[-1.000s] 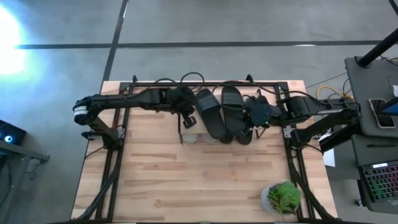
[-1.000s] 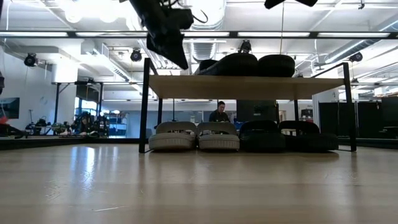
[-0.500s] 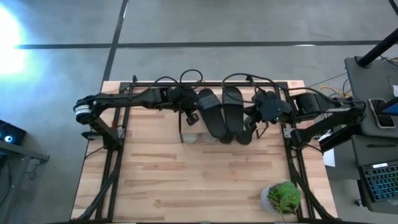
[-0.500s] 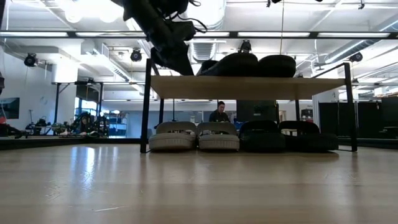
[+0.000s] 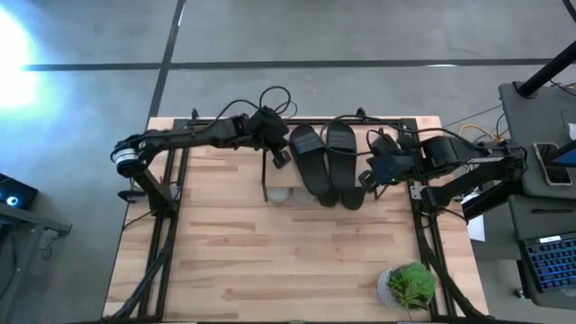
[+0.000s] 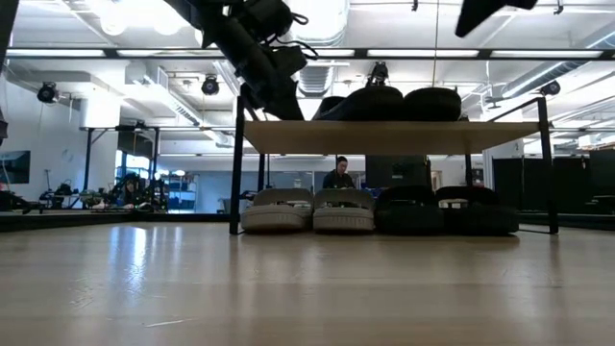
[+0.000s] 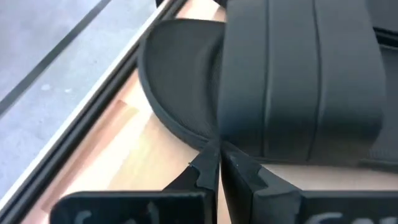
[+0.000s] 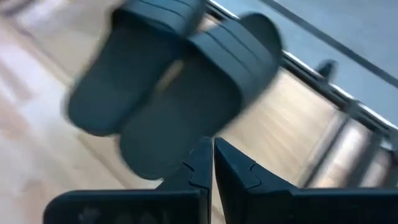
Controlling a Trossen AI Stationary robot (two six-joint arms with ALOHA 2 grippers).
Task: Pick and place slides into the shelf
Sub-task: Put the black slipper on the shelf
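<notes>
The left gripper (image 7: 217,163) has its fingers pressed tight together with nothing between them, and its tips sit right at the edge of a black slide (image 7: 267,87) on the shelf (image 5: 270,171) top. The right gripper (image 8: 209,163) is squeezed together too and holds nothing, hanging just beside the two black slides (image 5: 326,165) on top. Both arms reach in high from the sides; under the shelf are two grey slides (image 6: 307,209) and two black slides (image 6: 444,209), and no writing can be read.
</notes>
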